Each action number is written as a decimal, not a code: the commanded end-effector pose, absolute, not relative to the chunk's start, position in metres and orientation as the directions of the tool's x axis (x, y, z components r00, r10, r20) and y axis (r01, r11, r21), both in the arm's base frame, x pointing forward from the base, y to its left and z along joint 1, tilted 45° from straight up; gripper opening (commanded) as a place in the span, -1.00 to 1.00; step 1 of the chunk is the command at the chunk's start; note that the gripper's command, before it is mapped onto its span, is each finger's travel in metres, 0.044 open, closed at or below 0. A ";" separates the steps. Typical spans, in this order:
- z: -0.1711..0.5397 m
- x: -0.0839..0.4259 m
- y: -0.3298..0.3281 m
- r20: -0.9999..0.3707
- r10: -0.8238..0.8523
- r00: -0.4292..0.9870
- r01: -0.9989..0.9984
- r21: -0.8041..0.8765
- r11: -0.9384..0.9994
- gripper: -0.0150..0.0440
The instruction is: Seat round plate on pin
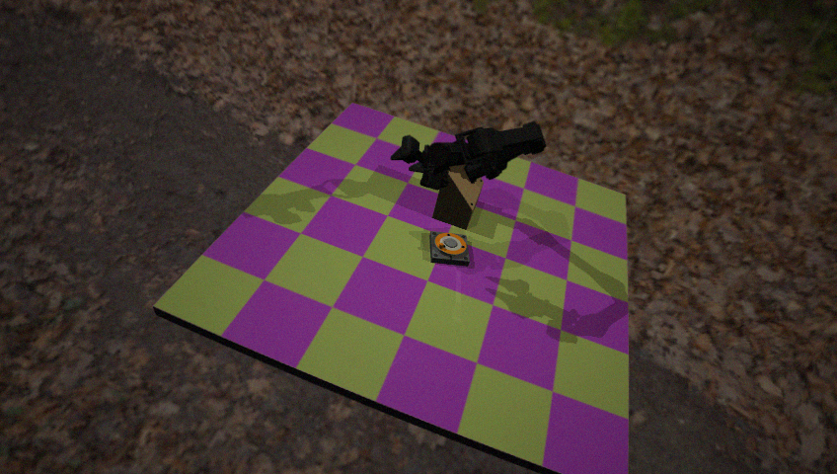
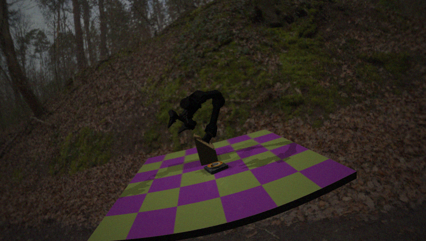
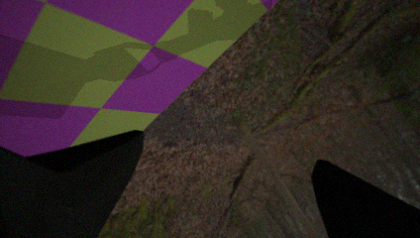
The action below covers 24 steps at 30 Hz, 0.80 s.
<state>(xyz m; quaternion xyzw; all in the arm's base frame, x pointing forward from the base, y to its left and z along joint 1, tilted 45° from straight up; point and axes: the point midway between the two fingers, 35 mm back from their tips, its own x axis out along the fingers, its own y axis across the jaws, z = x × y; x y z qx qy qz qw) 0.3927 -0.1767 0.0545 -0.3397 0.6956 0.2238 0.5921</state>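
The round plate [image 1: 461, 238] [image 2: 221, 163], with an orange outer ring and a pale inner ring, sits around the grey post on the dark square base [image 1: 434, 257] [image 2: 212, 171]. In the exterior view it looks slightly tilted, but its exact seating is too small to tell. Small dark spots show on the ring; the orange tab, its hole and the pin cannot be told apart surely. My gripper [image 1: 401, 163] [image 2: 174, 129] [image 3: 229, 155] is open and empty, high above the board and away from the plate. The wrist view does not show the plate.
A tall brown wedge-like block [image 1: 455, 202] [image 2: 205, 152] stands close behind the base, between it and the arm's foot. The arm arches above this block. The checkered board [image 1: 366, 281] [image 2: 197, 192] [image 3: 124, 91] ends at straight edges, and arm shadows lie across it.
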 end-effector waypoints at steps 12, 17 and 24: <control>-0.009 0.348 -0.017 -0.914 0.397 -0.082 -0.434 0.391 0.811 -0.20; -0.016 0.311 0.044 -0.771 0.627 -0.113 -0.226 0.635 0.739 -0.49; -0.019 0.293 0.057 -0.713 0.690 -0.121 -0.150 0.701 0.697 -0.49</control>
